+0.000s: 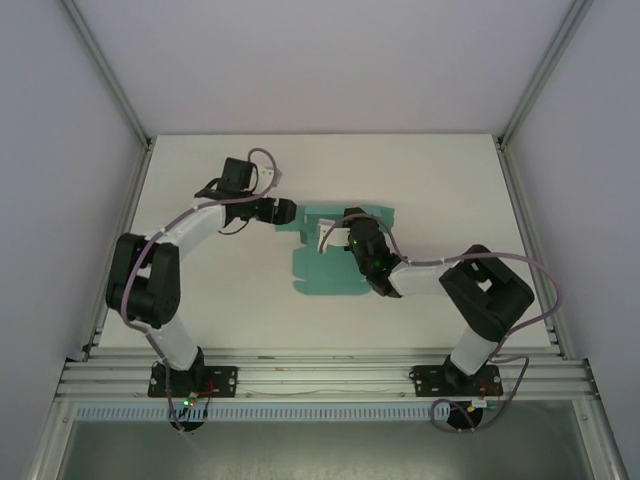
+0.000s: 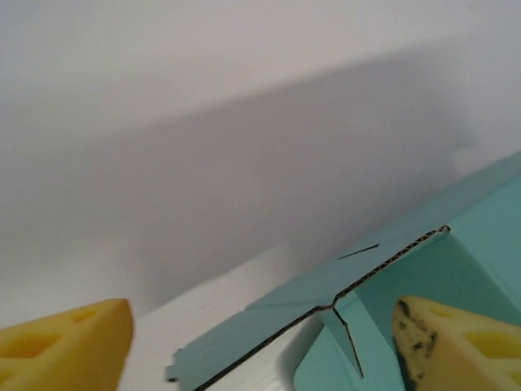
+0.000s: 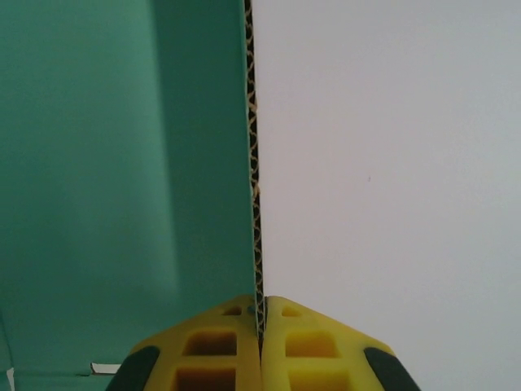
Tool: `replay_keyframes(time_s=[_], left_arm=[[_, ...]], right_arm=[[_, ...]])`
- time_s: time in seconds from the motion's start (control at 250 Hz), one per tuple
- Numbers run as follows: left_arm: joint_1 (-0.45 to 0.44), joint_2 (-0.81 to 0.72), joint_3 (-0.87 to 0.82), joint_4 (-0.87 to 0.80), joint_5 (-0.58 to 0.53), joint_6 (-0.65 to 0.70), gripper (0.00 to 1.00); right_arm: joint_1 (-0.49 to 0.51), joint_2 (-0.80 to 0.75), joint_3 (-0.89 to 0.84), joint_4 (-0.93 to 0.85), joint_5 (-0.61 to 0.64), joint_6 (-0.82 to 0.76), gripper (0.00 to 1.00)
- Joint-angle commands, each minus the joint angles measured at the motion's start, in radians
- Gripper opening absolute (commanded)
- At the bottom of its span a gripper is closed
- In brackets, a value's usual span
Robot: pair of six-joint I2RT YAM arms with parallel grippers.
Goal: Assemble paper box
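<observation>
The paper box (image 1: pixel 325 272) is mostly a flat teal die-cut sheet, not folded up into anything. It's lying on the white table (image 1: pixel 200 190) about mid-table, slightly right of centre and a bit closer to the near edge than the far one. The strip along its far side looks lifted off the surface (in the right wrist view the corrugated cut edge runs straight up, with teal card to its left and plain pale background to its right).

The right gripper (image 3: pixel 262 316) is clamped on that raised edge, its yellow fingers (image 3: pixel 212 346) pressed together with just the card's thickness between them. From above it sits over the far half of the sheet, and its arm reaches in from the near right corner.

The left gripper (image 2: pixel 260 334) is at the sheet's far left corner with its jaws wide apart. One yellow finger sits at each side of its wrist view, with a flap and its creased edge between them. I can't really tell if either finger touches the card, though it looks like not quite.
</observation>
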Motion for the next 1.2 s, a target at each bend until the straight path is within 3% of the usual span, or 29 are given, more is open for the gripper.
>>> replay_keyframes(time_s=[0.0, 0.188, 0.396, 0.612, 0.951, 1.071, 1.139, 1.195], left_arm=[[0.005, 0.045, 0.078, -0.121, 0.019, 0.139, 0.71], [-0.011, 0.082, 0.122, -0.166, -0.033, 0.132, 0.23], [-0.088, 0.019, 0.05, -0.04, -0.14, -0.051, 0.0], [-0.183, -0.003, -0.006, 0.079, -0.107, -0.221, 0.0], [-0.239, -0.035, -0.058, 0.131, -0.07, -0.266, 0.0], [-0.239, -0.014, -0.069, 0.092, -0.146, -0.24, 0.0], [-0.24, -0.01, -0.073, 0.06, -0.179, -0.22, 0.08], [-0.239, -0.021, -0.084, 0.048, -0.192, -0.21, 0.24]], right_arm=[[0.006, 0.007, 0.004, 0.016, 0.01, 0.028, 0.0], [0.006, 0.001, 0.027, -0.038, 0.042, 0.08, 0.0], [0.019, 0.02, 0.043, -0.047, 0.083, 0.114, 0.0], [0.037, 0.08, 0.07, -0.016, 0.116, 0.166, 0.0], [0.044, 0.12, 0.077, 0.019, 0.135, 0.204, 0.0], [0.045, 0.118, 0.068, 0.027, 0.138, 0.198, 0.0], [0.043, 0.116, 0.06, 0.024, 0.136, 0.19, 0.0], [0.041, 0.113, 0.053, 0.028, 0.137, 0.179, 0.0]])
